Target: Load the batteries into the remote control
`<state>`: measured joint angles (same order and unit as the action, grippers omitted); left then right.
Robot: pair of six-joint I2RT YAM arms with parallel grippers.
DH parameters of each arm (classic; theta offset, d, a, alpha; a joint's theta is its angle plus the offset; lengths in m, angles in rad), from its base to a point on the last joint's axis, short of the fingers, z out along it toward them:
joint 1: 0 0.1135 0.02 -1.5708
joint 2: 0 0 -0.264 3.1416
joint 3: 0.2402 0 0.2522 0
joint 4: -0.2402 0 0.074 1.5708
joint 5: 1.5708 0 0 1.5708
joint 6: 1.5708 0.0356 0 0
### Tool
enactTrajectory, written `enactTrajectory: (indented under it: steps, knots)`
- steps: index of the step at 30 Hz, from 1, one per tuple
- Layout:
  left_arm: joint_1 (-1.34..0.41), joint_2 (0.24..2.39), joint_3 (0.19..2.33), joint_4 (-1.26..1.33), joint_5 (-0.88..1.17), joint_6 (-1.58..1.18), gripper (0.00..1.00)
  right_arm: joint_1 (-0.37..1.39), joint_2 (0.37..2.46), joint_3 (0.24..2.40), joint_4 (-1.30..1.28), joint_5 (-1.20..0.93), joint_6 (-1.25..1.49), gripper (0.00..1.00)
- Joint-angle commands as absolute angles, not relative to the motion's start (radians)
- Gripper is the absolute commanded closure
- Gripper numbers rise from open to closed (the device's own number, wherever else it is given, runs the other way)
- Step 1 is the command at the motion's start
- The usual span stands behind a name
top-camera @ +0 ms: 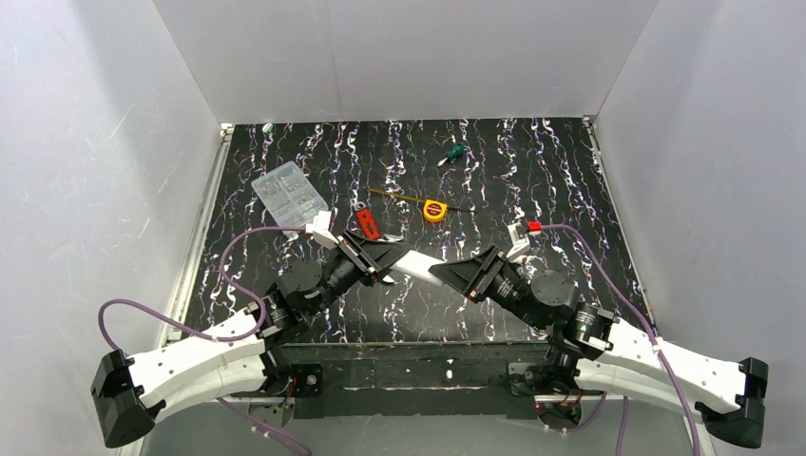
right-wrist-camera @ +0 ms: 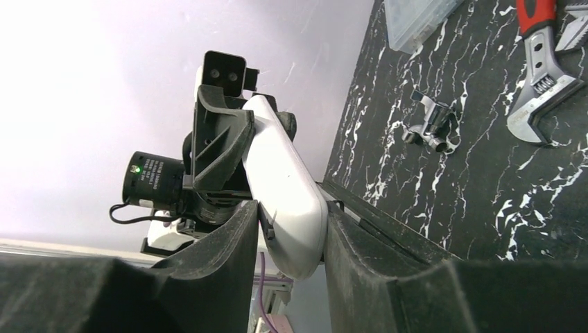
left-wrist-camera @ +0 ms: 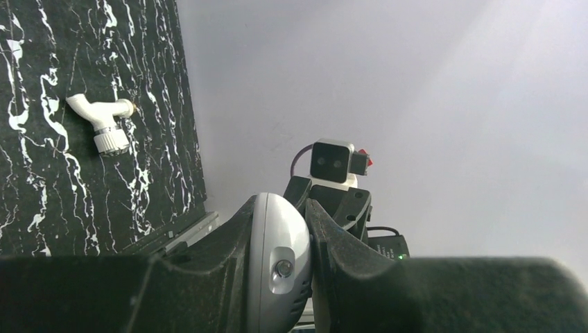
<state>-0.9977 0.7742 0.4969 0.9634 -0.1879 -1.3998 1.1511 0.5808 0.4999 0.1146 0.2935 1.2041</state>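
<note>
White oblong plastic remote control hangs over your black marbled table, your left gripper clenched on one end, your right gripper grasping the other.

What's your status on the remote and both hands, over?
Left hand shut on small white oblong plastic remote control, held above black marbled table. Right hand straddles its other end, grip unclear. Blue batteries not in view.

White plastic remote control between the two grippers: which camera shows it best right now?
Right wrist: the white oblong plastic remote control shows nearly full length, running from the right gripper to the left gripper. Top external shows only a short white strip between them; left wrist, just its rounded end.
</note>
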Motion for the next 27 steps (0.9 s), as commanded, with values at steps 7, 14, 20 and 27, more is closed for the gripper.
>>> enactTrajectory:
  steps: [7, 14, 20, 27]
  knots:
    - [-1.006, 0.775, 0.517, 1.098, -0.152, -1.414, 1.00, 1.152, 0.562, 0.475, 0.230, 0.264, 1.218, 0.47]
    - [-1.006, 0.776, 0.517, 1.101, -0.146, -1.414, 1.00, 1.147, 0.571, 0.481, 0.249, 0.250, 1.222, 0.41]
    - [-1.006, 0.777, 0.513, 1.107, -0.147, -1.414, 1.00, 1.141, 0.561, 0.466, 0.275, 0.249, 1.235, 0.49]
    - [-1.007, 0.780, 0.512, 1.113, -0.149, -1.413, 1.00, 1.134, 0.572, 0.460, 0.291, 0.220, 1.250, 0.50]
